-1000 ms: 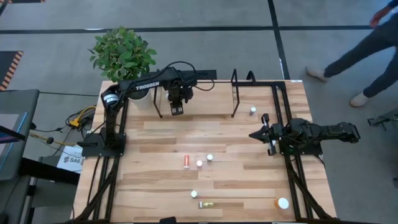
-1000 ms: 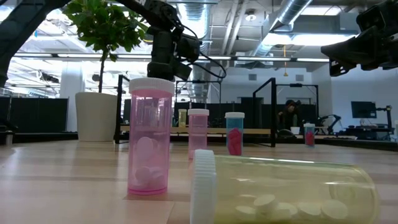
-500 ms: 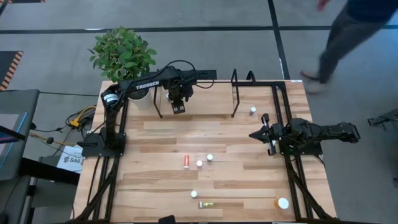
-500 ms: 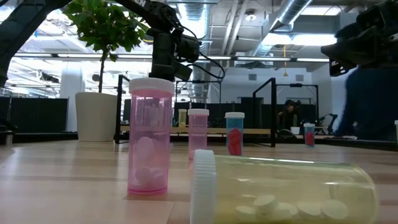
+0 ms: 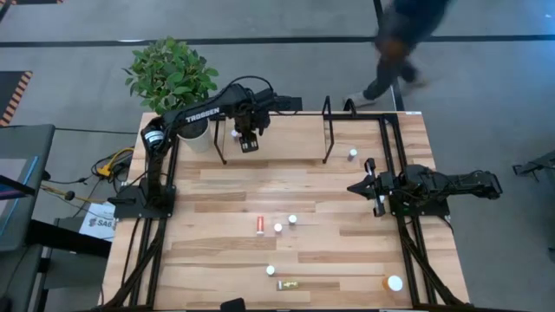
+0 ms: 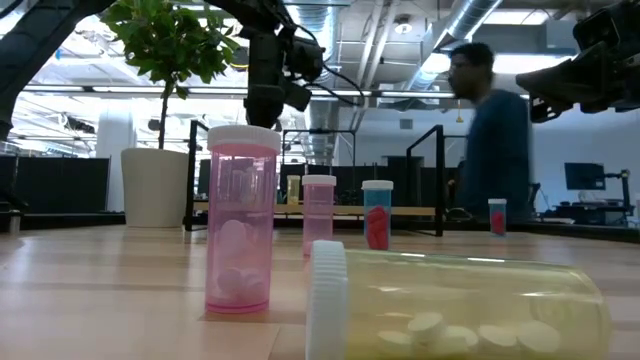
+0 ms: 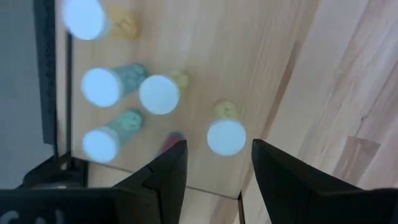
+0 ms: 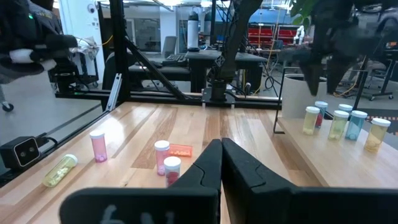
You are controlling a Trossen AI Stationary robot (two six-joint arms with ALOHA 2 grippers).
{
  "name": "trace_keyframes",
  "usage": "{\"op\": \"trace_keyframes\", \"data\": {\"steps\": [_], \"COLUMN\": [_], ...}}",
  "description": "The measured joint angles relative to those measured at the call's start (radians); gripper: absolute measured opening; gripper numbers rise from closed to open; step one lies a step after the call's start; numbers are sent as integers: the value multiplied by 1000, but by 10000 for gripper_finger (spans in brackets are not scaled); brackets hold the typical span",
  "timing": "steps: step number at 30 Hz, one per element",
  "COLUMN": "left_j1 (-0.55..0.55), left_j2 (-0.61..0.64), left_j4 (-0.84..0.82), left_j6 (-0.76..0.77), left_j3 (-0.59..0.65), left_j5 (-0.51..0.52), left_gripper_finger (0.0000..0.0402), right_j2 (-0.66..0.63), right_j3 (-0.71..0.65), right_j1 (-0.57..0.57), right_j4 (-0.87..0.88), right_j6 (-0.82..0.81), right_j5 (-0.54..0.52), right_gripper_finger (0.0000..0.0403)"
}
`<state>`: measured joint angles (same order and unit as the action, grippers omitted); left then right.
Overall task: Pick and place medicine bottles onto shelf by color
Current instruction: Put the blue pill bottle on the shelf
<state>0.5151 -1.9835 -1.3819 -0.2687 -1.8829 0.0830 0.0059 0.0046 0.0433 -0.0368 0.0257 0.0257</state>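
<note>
High view: I'm seeing the left gripper [image 5: 247, 139] hovering over the shelf [image 5: 286, 137] at the far left, fingers spread, holding nothing. Right gripper [image 5: 371, 187] is waiting at the right edge, fingers pressed together. Six bottles [image 5: 260, 224] are lying loose on the table [image 5: 225, 191].

Low view: 1 yellow bottle [image 6: 450, 305] is lying nearest the camera, 4 standing behind it.

Left wrist: 5 white caps [image 7: 226, 137] are showing on the shelf board.

Right wrist: 6 bottles are standing on the shelf, 4 on the table.

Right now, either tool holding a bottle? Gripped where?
No. The left tool is open above the shelf, clear of the yellow bottle; the right tool is shut, empty.
</note>
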Motion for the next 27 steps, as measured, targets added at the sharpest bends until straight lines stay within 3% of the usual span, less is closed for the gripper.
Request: {"op": "trace_keyframes", "data": {"steps": [7,16,22,27], "left_j1": [-32,-101,-156,-199], "left_j2": [2,2,2,2], "left_j4": [25,210,264,322], "left_j6": [76,97,117,226], "left_j3": [-117,-176,-178,-177], "left_j5": [-82,-309,-333,-329], "left_gripper_finger": [167,167,167,167], "right_j2": [0,0,0,0], "right_j3": [0,0,0,0], "right_j1": [0,0,0,0], "right_j4": [0,0,0,0], "right_j6": [0,0,0,7], "right_j5": [0,0,0,0], "right_gripper_finger": [26,26,26,26]}}
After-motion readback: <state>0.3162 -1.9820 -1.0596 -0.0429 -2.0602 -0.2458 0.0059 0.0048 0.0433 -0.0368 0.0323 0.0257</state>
